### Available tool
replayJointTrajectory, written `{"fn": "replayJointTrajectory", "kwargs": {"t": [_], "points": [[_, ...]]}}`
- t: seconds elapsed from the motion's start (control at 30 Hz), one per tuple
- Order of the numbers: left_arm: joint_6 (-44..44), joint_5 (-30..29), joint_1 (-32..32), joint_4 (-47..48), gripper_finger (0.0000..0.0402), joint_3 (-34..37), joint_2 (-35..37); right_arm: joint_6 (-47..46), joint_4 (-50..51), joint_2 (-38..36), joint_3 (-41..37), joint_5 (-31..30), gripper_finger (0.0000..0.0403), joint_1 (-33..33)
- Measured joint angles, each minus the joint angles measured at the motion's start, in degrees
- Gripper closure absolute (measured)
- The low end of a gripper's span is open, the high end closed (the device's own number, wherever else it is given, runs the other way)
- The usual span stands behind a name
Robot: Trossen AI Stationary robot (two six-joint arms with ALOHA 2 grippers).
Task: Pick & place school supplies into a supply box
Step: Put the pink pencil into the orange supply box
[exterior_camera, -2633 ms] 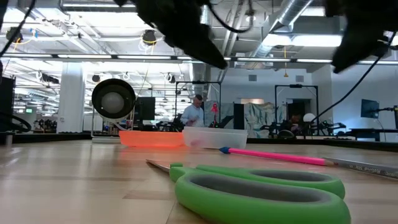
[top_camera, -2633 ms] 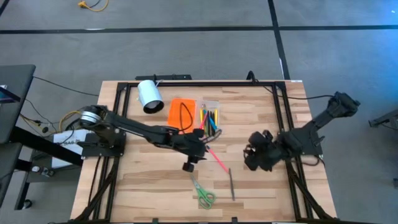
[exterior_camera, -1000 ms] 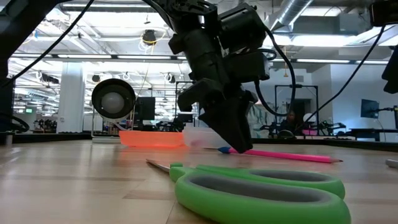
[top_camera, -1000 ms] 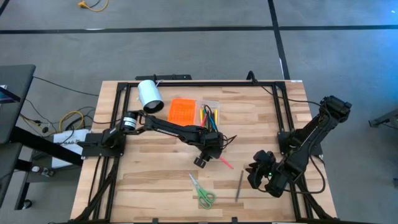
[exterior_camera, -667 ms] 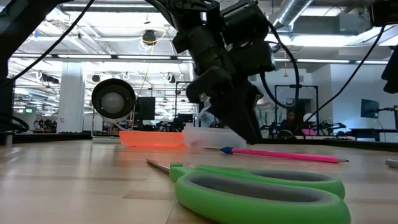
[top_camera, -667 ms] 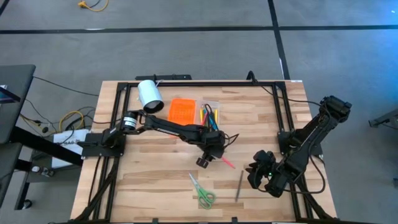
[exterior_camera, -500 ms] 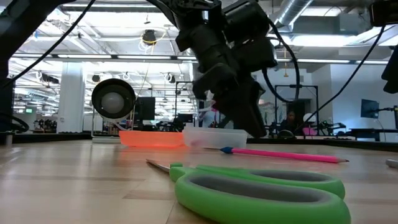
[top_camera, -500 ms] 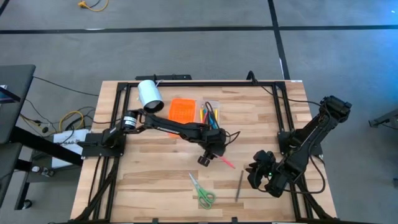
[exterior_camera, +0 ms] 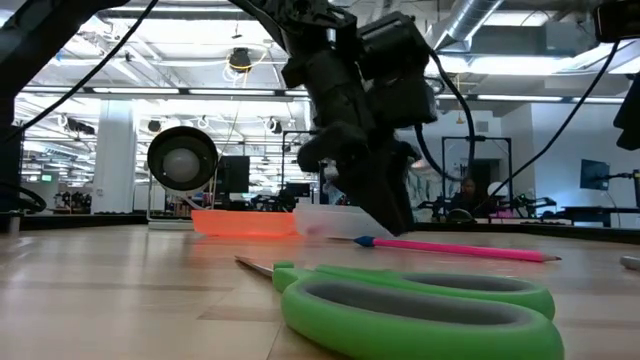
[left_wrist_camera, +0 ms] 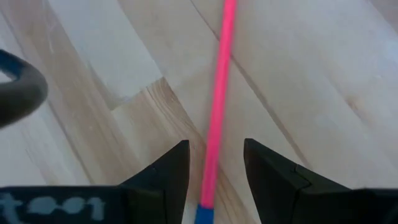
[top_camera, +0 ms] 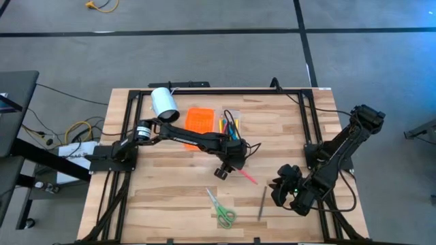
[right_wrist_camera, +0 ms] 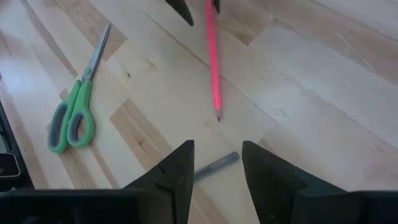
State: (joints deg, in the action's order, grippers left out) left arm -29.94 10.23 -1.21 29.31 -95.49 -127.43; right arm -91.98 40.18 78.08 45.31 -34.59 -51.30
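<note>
A pink pencil (top_camera: 244, 174) with a blue end lies flat on the table, right of centre. My left gripper (top_camera: 231, 165) is low over that blue end. In the left wrist view it is open (left_wrist_camera: 214, 171), one finger on each side of the pencil (left_wrist_camera: 217, 106), and a gap shows on both sides. Green-handled scissors (top_camera: 222, 210) and a grey pen (top_camera: 261, 202) lie near the near edge. The clear tray (top_camera: 230, 125) holds several coloured pencils, and the orange lid (top_camera: 199, 121) lies beside it. My right gripper (top_camera: 279, 186) is open, just right of the grey pen (right_wrist_camera: 227, 160).
A white cylinder (top_camera: 163, 104) lies on its side at the far left, beside the orange lid. Black frame rails (top_camera: 218, 90) run along the table's far, left and right edges. Bare wood lies along the near left part of the table (top_camera: 163, 204).
My left gripper has come down over the pink pencil's blue end. The scissors lie where they were; the pencil and grey pen have shifted a little.
</note>
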Motion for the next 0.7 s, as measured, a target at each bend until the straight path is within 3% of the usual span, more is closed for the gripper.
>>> {"fn": "replayJointTrajectory", "kwargs": {"t": [0.17, 0.37, 0.7], "points": [[2.1, 1.7, -0.2, -0.6, 0.0260, -0.1, -2.1, 0.1, 0.0, 0.0, 0.0, 0.0, 0.0274, 0.0], [5.8, -1.9, -1.2, 1.3, 0.0265, -0.3, -2.6, 0.1, -0.6, 0.0, 0.1, 0.2, 0.0274, -0.5], [12.5, -6.0, -2.6, 6.5, 0.0383, -0.4, -2.7, 0.5, -0.1, 0.0, 0.1, 0.2, 0.0274, -0.4]]}}
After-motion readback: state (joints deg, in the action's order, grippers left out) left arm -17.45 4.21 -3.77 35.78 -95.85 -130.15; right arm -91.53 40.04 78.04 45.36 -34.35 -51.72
